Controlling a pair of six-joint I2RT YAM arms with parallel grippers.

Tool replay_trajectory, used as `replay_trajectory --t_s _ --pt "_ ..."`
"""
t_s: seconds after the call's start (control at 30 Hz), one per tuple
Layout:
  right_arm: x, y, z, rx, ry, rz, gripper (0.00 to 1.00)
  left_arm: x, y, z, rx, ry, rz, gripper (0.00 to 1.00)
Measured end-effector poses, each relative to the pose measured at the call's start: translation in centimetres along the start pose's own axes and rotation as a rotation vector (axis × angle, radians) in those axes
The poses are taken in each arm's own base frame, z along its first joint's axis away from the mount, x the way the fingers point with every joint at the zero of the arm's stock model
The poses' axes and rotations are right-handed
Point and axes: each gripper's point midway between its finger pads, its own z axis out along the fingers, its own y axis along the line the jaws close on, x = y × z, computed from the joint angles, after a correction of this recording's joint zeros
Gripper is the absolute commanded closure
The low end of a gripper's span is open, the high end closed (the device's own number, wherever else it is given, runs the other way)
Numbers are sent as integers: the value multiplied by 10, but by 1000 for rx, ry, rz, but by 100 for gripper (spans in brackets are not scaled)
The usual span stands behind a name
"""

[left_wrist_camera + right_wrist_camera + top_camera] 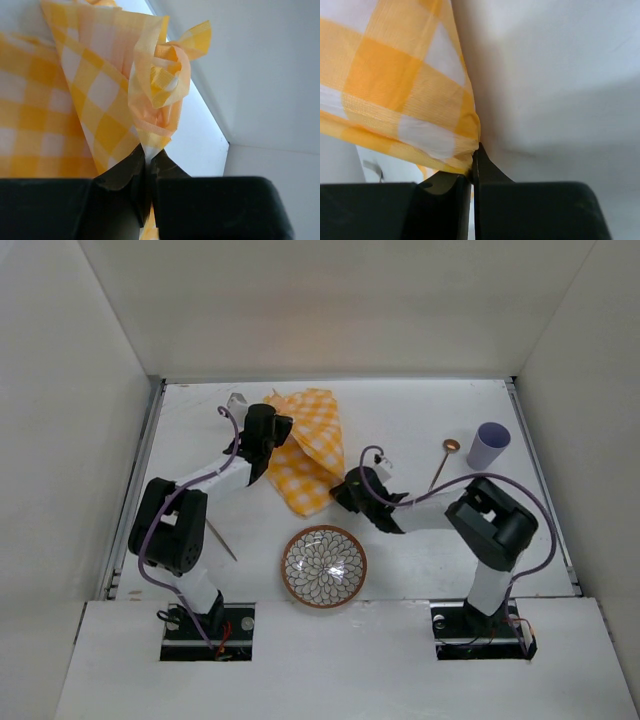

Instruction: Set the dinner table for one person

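A yellow-and-white checked cloth [312, 445] lies crumpled on the white dinner table [420, 405], left of centre at the back. My left gripper [281, 432] is at the cloth's left edge. In the left wrist view its jaws [149, 157] are shut on a bunched fold of the cloth [100, 100]. My right gripper [342, 492] sits at the cloth's near right corner. Seen from the right wrist, that gripper [474, 161] is shut on the hem of the cloth [395, 75].
A round bowl with a flower pattern [323, 566] stands near the front, between the arm bases. A lilac cup [489, 445] and a long-handled spoon [443, 462] are at the back right. A thin utensil [221, 539] lies by the left arm. White walls close in the table.
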Motion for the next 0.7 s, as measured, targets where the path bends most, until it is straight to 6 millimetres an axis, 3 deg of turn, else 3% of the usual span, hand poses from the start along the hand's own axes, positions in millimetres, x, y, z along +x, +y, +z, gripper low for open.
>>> replay_trajectory --t_s 0.1,0.2,0.27,0.4,0.57,0.7 --pt "-54 -14 -3 10 -50 -21 81 -2 7 5 -19 -3 13 97" --pt "-101 -29 1 33 -103 -50 41 3 11 13 -32 3 28 97" --pt "-113 -41 2 57 -108 -93 34 6 13 17 -37 7 36 97" --pt "-97 -44 -1 40 -30 -170 32 7 13 18 -37 7 42 97" --pt "-72 -33 -6 -28 60 -199 33 5 5 18 -21 0 51 97" --pt "-49 -24 -7 -77 130 -191 42 4 5 18 -22 -6 63 97"
